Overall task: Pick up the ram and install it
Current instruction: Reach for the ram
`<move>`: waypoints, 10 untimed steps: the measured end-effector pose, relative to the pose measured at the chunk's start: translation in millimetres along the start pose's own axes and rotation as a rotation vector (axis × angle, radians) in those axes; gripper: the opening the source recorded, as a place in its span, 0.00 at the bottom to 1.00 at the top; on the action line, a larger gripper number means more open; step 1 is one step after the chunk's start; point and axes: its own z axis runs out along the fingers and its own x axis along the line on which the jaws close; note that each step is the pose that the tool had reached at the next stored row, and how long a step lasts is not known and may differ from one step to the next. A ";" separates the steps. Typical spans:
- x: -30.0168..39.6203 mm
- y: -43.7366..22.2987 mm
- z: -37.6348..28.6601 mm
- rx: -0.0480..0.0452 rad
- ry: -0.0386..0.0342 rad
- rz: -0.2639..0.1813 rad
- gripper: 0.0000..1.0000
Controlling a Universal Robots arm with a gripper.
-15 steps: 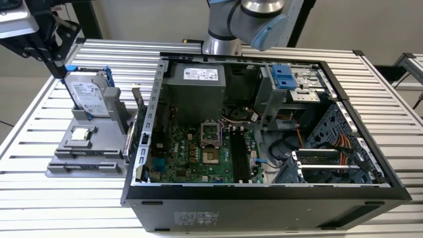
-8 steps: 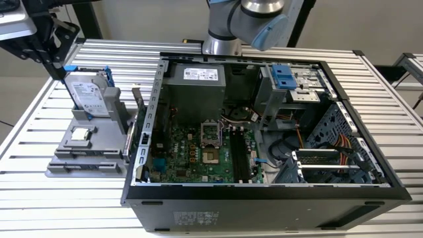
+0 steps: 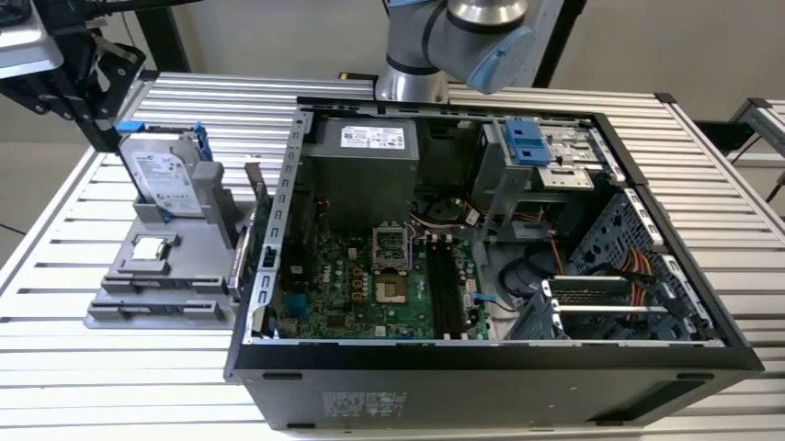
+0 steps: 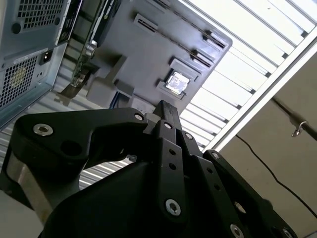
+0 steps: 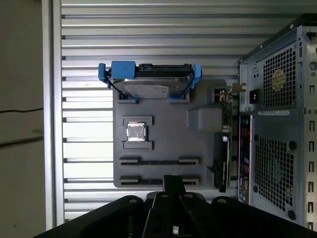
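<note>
Presently the approach to the pick is judged to be in hand. The open computer case (image 3: 491,354) is stood just beside the grey tray (image 3: 123,317), on the exterior view's right of it. At the tray's end away from the gripper (image 5: 173,182) a hard drive (image 5: 151,84) is held upright in blue brackets, and a processor chip (image 5: 135,132) is seated near the tray's middle. The gripper is poised above the tray, its fingertips pressed together with nothing between them. The ram (image 5: 158,161) is not seen in the tray's long holders, which are empty; its colour cannot be made out. For a sound pick, the jaws should be opened before descent, aligned across the ram's flat faces, and centred along its length.
</note>
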 end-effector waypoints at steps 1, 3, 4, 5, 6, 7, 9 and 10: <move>0.1 -0.7 0.0 0.0000 0.0000 0.000 0.00; 0.2 -2.0 -0.1 0.0000 0.0000 0.000 0.00; 0.3 -2.7 -0.1 0.0000 0.0000 0.000 0.00; 0.3 -3.4 -0.2 0.0000 0.0000 0.000 0.00; 0.4 -4.0 -0.2 0.0000 0.0000 0.000 0.00; 0.5 -4.6 -0.2 0.0000 0.0000 0.000 0.00; 0.6 -5.9 -0.2 0.0000 -0.0001 0.000 0.00; 0.6 -6.5 -0.3 0.0000 0.0000 0.000 0.00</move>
